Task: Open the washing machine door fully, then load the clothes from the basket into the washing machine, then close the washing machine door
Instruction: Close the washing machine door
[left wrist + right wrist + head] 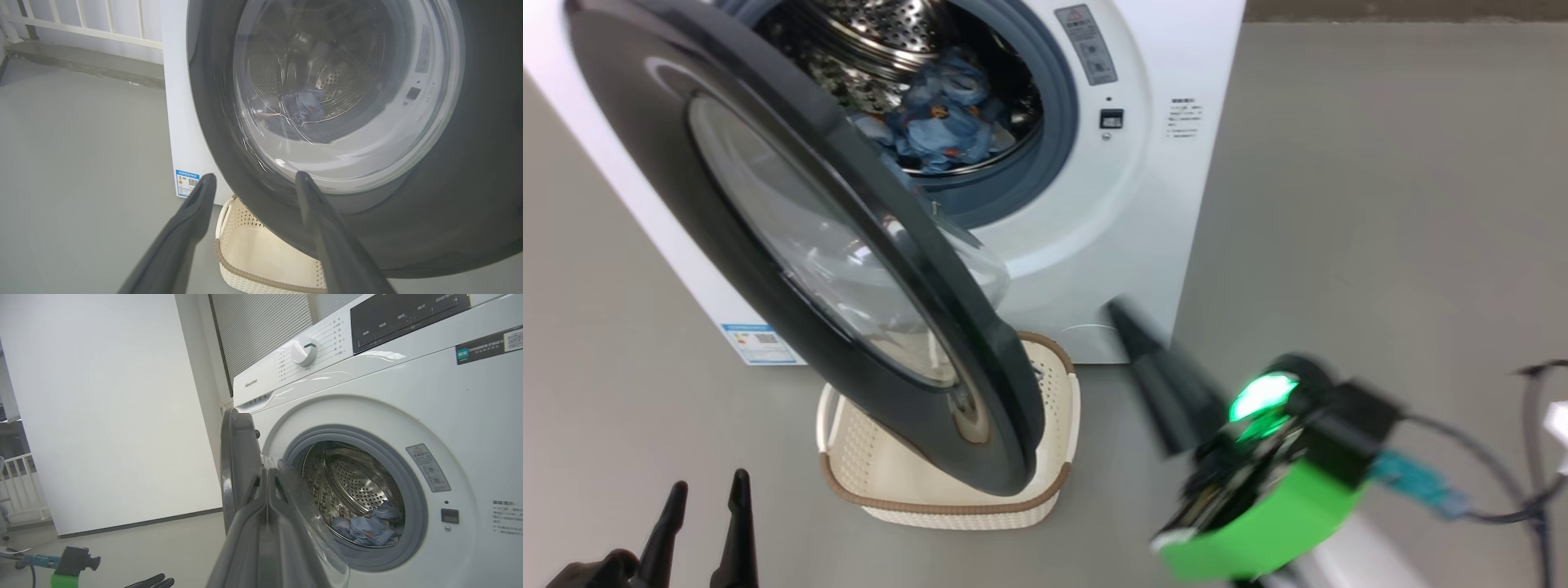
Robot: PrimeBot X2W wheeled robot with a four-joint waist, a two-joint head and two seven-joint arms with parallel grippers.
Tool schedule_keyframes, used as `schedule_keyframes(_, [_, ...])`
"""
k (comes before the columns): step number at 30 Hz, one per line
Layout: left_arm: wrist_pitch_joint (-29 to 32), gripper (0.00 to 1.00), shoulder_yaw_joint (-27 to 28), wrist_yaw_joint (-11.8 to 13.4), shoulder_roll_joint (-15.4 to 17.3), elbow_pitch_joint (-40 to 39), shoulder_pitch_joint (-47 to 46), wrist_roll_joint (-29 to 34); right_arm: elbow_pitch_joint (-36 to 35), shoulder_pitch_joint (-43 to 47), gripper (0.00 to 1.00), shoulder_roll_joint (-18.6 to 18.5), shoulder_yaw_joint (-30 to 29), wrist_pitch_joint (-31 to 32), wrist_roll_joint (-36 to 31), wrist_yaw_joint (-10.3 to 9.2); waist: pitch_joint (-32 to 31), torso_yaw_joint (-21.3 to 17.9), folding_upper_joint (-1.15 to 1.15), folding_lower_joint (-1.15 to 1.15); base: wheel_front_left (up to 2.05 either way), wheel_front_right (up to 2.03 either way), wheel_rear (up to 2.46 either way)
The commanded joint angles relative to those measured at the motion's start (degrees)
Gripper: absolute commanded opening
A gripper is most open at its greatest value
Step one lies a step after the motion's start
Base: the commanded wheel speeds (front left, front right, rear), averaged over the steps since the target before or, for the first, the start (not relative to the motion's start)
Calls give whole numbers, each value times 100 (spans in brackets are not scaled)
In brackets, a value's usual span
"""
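Clothes point(943, 122) in washer drum point(882, 33), door point(809, 245) approx half-open over basket point(956, 516)

Laundry area indoors: washing machine point(408, 408), grey floor point(1380, 204), plain white wall point(102, 408)

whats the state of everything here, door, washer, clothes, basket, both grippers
door: open, swung well out
washer: opening uncovered, partly filled
clothes: piled inside the washer
basket: on the floor under the door, visible part empty
left gripper: jaws open, empty
right gripper: jaws shut, holding nothing
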Motion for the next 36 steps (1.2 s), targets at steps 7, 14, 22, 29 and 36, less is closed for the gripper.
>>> schedule_keyframes(7, [-37,100,154,-14,16,-138,-48,-20,232,-137,1,144,1442,-27,469,9,-96,274,0,0,0,0,0])
schedule_keyframes(14, [-37,100,136,-14,-23,-107,-5,-60,1053,-37,0,200,1880,-27,855,9,-89,404,0,0,0,0,0])
schedule_keyframes(22, [-37,100,98,-14,-67,-58,-72,-112,1947,-167,10,252,1894,-27,957,9,20,474,0,0,0,0,0])
schedule_keyframes(29, [-37,100,68,-14,-89,-45,-159,-145,2303,-392,2,307,1643,-27,964,9,157,487,0,0,0,0,0])
schedule_keyframes(36, [-37,100,42,-14,-111,-47,-283,-165,2481,-634,0,372,1224,-27,882,9,299,510,0,0,0,0,0])
